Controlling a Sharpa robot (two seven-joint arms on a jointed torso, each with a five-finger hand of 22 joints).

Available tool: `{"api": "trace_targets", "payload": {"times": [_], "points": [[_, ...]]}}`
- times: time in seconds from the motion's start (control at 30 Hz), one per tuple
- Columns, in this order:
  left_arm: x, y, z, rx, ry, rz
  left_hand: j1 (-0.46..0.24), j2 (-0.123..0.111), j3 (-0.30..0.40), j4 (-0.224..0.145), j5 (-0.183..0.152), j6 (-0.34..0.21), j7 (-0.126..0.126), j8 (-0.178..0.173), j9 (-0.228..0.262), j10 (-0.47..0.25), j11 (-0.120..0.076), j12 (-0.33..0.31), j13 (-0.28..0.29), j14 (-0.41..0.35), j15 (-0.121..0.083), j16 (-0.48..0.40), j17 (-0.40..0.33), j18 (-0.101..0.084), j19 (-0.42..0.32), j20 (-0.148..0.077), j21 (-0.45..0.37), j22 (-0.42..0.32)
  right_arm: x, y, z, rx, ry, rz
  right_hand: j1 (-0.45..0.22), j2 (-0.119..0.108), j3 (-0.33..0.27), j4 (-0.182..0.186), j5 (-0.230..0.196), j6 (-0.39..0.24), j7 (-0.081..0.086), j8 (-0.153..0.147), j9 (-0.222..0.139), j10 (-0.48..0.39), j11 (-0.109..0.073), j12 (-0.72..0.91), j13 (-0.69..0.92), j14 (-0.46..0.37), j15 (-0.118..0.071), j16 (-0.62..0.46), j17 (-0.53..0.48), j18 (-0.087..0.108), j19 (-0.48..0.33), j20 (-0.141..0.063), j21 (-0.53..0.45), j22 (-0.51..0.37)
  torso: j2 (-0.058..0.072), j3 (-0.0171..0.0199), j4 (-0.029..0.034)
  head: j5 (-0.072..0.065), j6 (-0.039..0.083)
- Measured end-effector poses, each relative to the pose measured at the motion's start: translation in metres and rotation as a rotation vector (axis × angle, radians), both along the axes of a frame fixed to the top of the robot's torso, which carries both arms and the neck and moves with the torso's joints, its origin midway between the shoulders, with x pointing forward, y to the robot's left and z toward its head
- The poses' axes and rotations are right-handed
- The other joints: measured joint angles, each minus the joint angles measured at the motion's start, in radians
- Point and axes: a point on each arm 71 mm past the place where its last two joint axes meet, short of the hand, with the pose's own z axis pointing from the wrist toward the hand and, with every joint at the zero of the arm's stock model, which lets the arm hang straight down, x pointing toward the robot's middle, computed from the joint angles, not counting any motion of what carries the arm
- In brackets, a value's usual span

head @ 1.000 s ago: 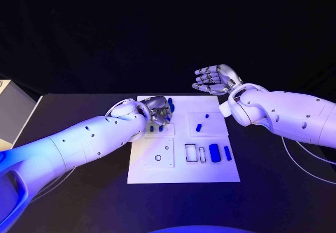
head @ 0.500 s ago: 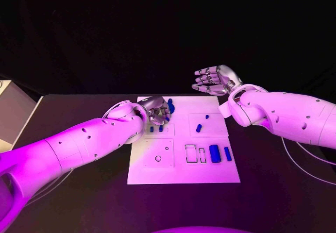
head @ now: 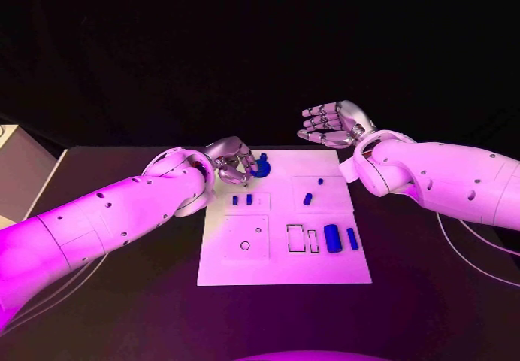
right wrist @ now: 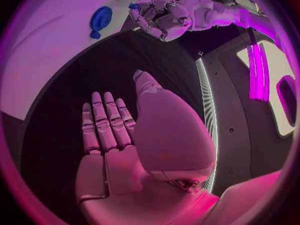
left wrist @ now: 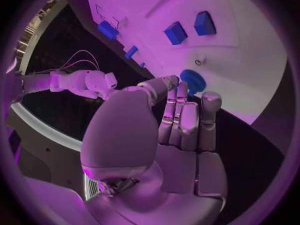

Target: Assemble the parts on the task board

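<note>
The round part lies flat near the far left corner of the board, a blue disc with a short stub on its side, seen face-up from the right wrist. The left hand sits just beside it on the board's left edge, fingers closed on a small blue piece; from the left wrist camera the fingertips end right at the disc, but whether any of them touches it I cannot tell, and the disc is not clamped.

Nearer the robot from the disc stand two small blocks in their outlined square, and beyond those a square with a small ring mark. To the board's right side lie a short peg, then two long bars next to empty slot outlines.

My reading is that the step is carrying off the small blue piece, leaving the disc. To do it well, the fingers should stay closed on the piece until it is in place, since it is small and offers little to hold. The stub's direction should be kept in mind for seating later.

The right hand is raised past the board's far right corner, fingers spread, holding nothing.
</note>
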Motion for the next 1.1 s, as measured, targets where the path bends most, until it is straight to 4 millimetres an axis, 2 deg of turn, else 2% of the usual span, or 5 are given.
{"api": "trace_targets", "payload": {"times": [0.2,0.53,1.1], "points": [[0.002,0.014,0.001,-0.009,0.031,0.019,-0.004,0.004,0.000,0.000,0.000,0.002,0.002,-0.007,0.000,0.006,0.001,-0.006,-0.001,0.004,0.004,0.000,0.006,0.000,0.003,0.003,0.000,0.006,0.000,-0.002,0.000,-0.001,0.000,-0.003,0.000,0.000,0.000,0.000,0.000,0.000,0.000,0.000,0.000,0.000,0.000,0.000,0.000,0.000,0.000,0.000,0.000,0.000,0.000,0.000,0.000,0.000,-0.001,0.0004,0.0009,0.002,0.001],[0.006,0.025,-0.004,0.030,0.077,0.037,-0.014,0.004,-0.003,-0.003,0.000,0.003,0.003,-0.009,0.001,0.015,-0.001,-0.018,-0.003,0.004,0.004,0.000,-0.002,0.000,0.002,0.002,0.000,0.006,0.000,-0.002,0.000,-0.001,0.000,-0.004,0.000,0.000,0.000,0.000,0.000,0.000,0.000,0.000,0.000,0.000,0.000,0.000,0.000,0.000,0.000,0.000,0.000,0.000,0.000,0.000,0.000,0.000,0.001,0.0012,-0.0006,0.006,0.002],[0.010,0.020,-0.010,0.084,0.096,0.038,-0.014,0.004,-0.003,-0.003,0.000,0.003,0.003,-0.014,0.006,0.015,-0.001,-0.023,-0.004,0.004,0.004,0.000,-0.003,0.000,0.002,0.002,0.000,0.005,0.000,-0.002,0.000,-0.001,0.000,-0.003,0.000,0.000,0.000,0.000,0.000,0.000,0.000,0.000,0.000,0.000,0.000,0.000,0.000,0.000,0.000,0.000,0.000,0.000,0.000,0.000,0.000,0.000,0.003,0.0017,-0.0023,0.006,-0.001]]}}
